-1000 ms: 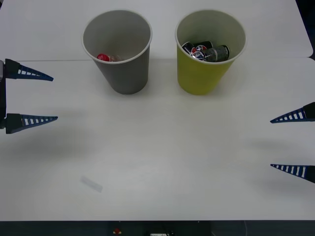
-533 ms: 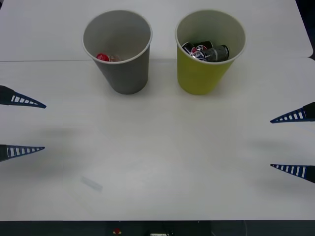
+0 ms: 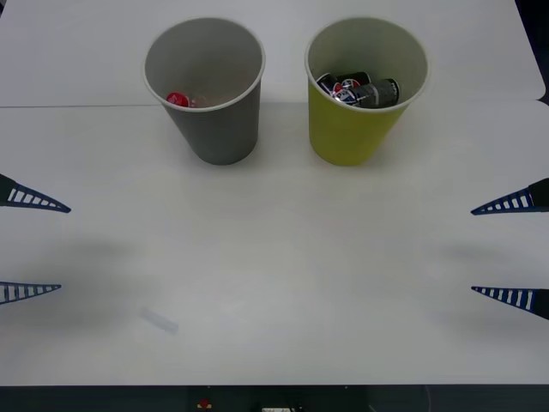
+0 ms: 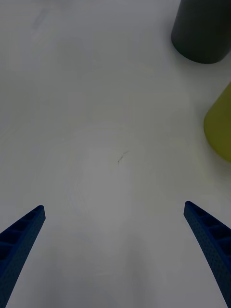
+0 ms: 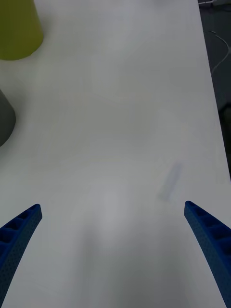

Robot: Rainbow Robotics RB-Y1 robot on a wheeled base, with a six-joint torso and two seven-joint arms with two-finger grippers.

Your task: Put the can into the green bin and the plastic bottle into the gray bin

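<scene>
The gray bin (image 3: 206, 94) stands upright at the back left of the white table, with the plastic bottle (image 3: 184, 100) lying inside it, red cap showing. Right of it stands the green bin (image 3: 360, 94), holding the dark can (image 3: 360, 90). My left gripper (image 3: 34, 247) hovers open at the table's left edge, nothing between its fingers. My right gripper (image 3: 510, 249) hovers open at the right edge, also holding nothing. The right wrist view shows the gray bin (image 4: 202, 29) and the green bin (image 4: 220, 125) from the side; the left wrist view shows the green bin (image 5: 17, 26) and the gray bin (image 5: 5, 120).
A faint gray smudge (image 3: 159, 321) marks the table near the front left. The table's front edge (image 3: 274, 384) runs along the bottom of the front view. A seam (image 3: 77, 106) crosses the tabletop behind the bins.
My left gripper has drawn back toward the front and to the left, away from the gray bin. The right gripper and both bins have stayed put.
</scene>
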